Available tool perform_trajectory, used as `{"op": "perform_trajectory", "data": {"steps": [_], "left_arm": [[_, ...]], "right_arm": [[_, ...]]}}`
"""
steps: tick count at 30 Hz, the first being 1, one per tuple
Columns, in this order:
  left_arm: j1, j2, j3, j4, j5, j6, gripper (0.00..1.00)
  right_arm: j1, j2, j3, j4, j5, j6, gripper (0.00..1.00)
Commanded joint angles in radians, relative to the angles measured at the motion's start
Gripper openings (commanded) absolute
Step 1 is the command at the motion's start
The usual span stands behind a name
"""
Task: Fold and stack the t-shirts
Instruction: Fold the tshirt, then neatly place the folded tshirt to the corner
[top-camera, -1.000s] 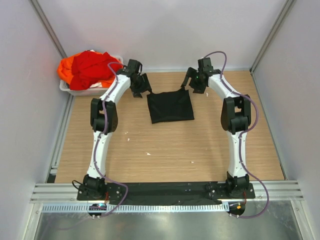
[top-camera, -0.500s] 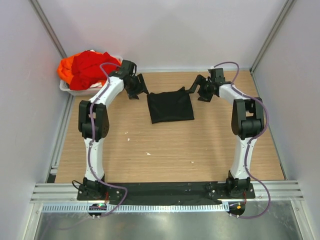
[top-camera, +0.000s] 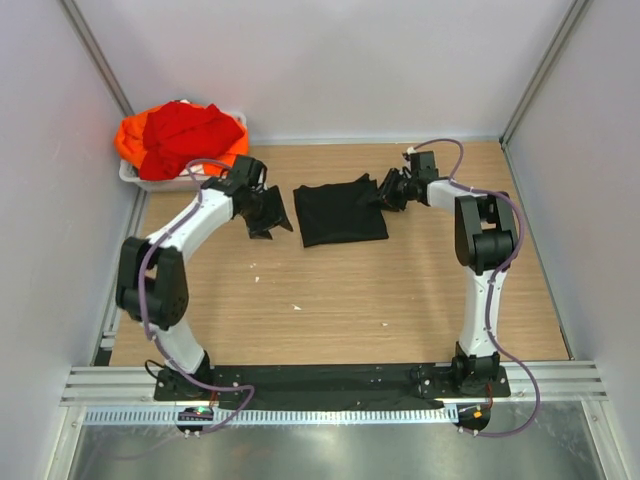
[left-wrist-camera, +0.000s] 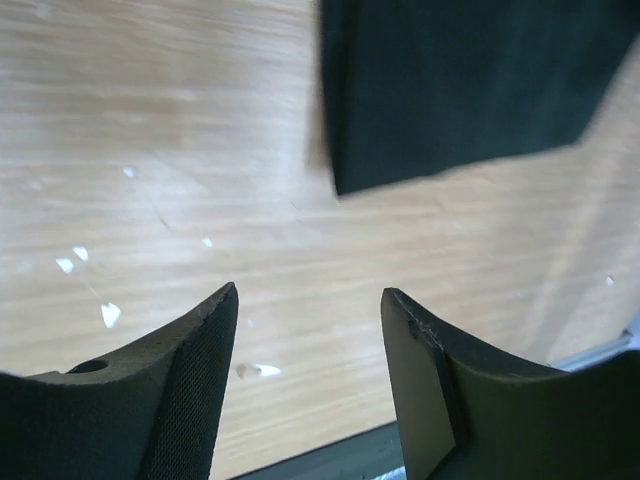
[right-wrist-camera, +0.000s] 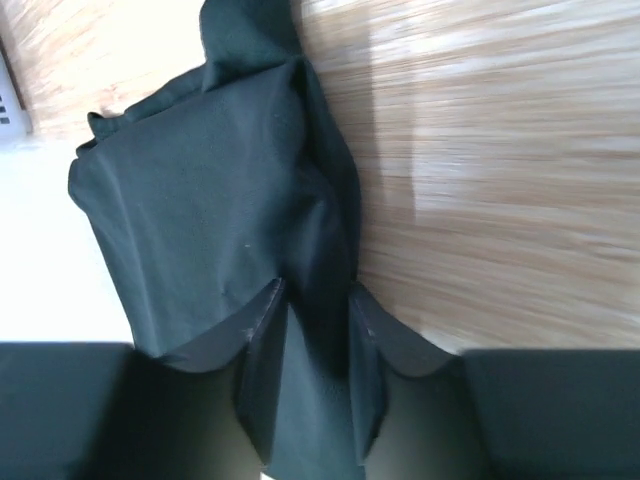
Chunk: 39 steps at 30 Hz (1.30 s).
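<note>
Now the right gripper (right-wrist-camera: 315, 290) is pinching the black shirt (top-camera: 340, 212); the left gripper (left-wrist-camera: 310, 293) is hovering spread, empty.

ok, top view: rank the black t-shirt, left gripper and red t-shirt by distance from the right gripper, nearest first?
1. black t-shirt, mid-table; its right edge sits in the right gripper.
2. left gripper, open, over the table just left of that shirt.
3. red t-shirt, far left corner.
</note>
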Motion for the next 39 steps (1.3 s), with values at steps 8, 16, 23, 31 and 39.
{"op": "perform_trajectory", "data": {"steps": [8, 16, 23, 31, 39], "left_arm": [[-0.047, -0.476, -0.180, -0.143, -0.121, 0.051, 0.61], [-0.047, -0.751, -0.213, -0.273, -0.190, 0.112, 0.66], [-0.047, -0.821, -0.276, -0.247, -0.150, 0.137, 0.66], [-0.047, -0.786, -0.304, -0.258, -0.158, 0.195, 0.65], [-0.047, -0.811, -0.371, -0.222, -0.182, 0.203, 0.65]], "right_arm": [[0.032, 0.082, 0.113, -0.088, 0.098, -0.009, 0.02], [-0.149, 0.086, 0.259, -0.269, 0.246, -0.167, 0.01], [-0.301, 0.198, 0.544, -0.488, 0.256, -0.302, 0.01], [-0.381, 0.396, 0.994, -0.570, 0.355, -0.369, 0.10], [-0.416, 0.410, 1.002, -0.401, 0.558, -0.340, 0.16]]}}
